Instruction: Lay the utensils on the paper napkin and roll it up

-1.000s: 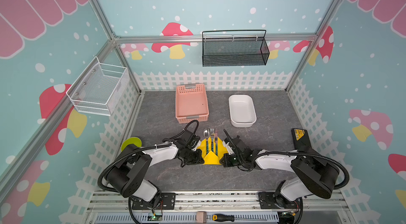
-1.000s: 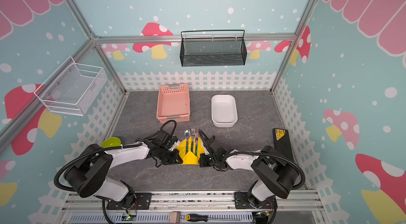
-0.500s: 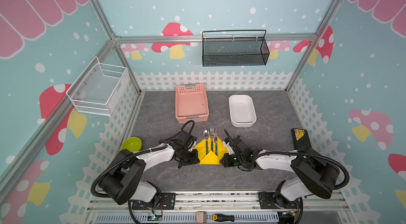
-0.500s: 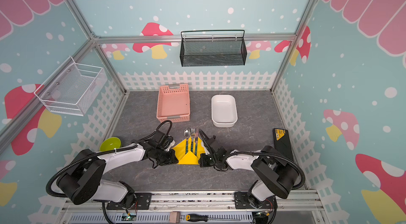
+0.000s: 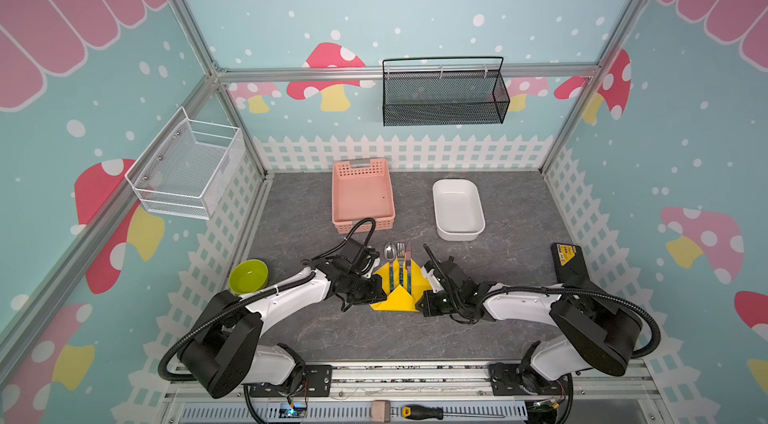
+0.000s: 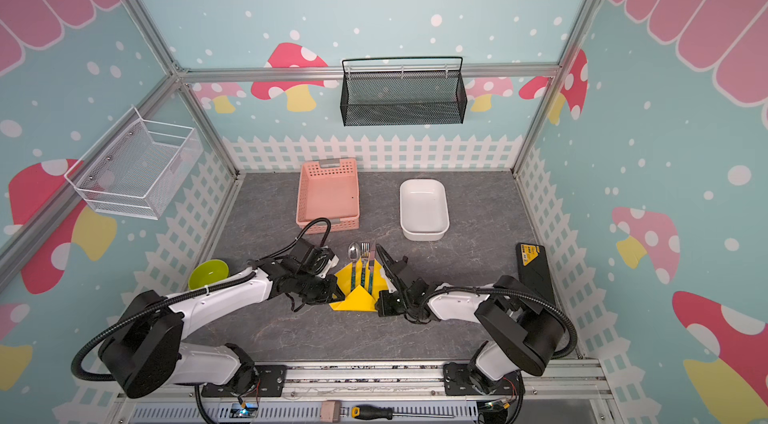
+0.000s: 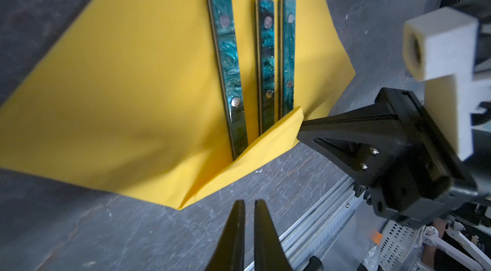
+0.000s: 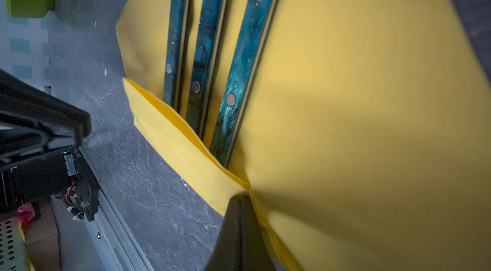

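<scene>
Fold of paper napkin [image 8: 345, 97], utensils [image 8: 206, 44] just beyond, is touched by closed right gripper [image 8: 240, 199]; near-closed, empty left gripper [image 7: 249, 202] is held just short.

Bare tabletop [image 5: 374, 334] between paper napkin [image 5: 397, 301] and front rail [image 5: 395, 376]; pink basket [image 5: 361, 227], white dish [image 5: 459, 233] beyond the utensils [image 5: 400, 252].

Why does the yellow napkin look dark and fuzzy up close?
Right wrist view: the napkin sits very near the lens, so much of it blurs, and a shadow darkens it beside the right fingers. Left wrist view: one side goes soft while the utensil handles look sharp. Both top views: even light, crisp.
</scene>
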